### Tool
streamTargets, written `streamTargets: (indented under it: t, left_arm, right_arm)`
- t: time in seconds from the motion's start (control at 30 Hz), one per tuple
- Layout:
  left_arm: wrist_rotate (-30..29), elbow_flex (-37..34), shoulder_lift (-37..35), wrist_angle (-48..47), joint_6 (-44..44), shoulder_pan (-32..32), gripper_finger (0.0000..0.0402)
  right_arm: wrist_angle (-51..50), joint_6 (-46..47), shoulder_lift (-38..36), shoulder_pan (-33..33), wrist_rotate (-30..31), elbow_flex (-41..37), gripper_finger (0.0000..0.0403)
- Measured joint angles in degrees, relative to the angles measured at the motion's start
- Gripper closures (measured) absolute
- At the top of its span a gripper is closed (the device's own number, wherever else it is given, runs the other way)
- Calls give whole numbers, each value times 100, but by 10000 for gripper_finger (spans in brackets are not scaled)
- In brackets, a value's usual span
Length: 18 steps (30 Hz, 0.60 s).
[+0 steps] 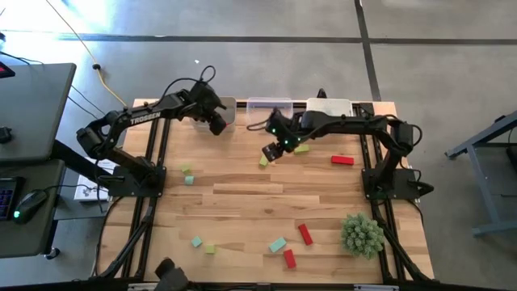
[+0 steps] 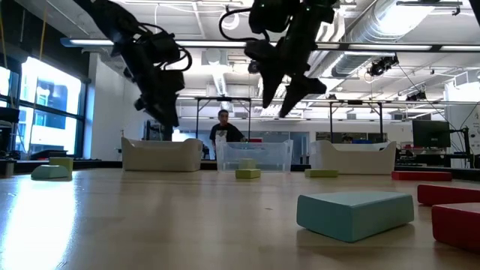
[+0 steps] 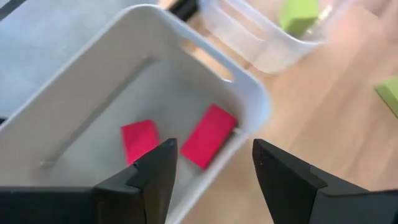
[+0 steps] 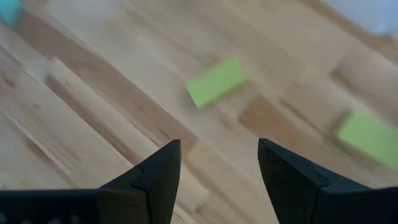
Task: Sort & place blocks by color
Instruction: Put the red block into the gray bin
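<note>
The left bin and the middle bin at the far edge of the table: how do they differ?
The left bin is opaque white; the middle bin is clear. The left bin holds two red blocks; the middle bin holds a yellow-green block. The open left tool hangs over the left bin, not the middle one. Both are open-topped.

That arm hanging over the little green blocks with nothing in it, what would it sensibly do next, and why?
Probably lower the right gripper onto the yellow-green block just ahead of it. Its fingers are open and hold nothing, the block lies free on the table, and the clear bin close behind already holds a yellow-green block. The left gripper is open over the white bin with two red blocks inside.
</note>
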Motion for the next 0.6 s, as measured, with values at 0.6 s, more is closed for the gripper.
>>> streamTargets:
  t: [0.6]
  left_arm:
    - [-2,0,-530,-266,-18,-1164,203]
  right_arm:
    - [-1423,1472,2,1466,218,-22,203]
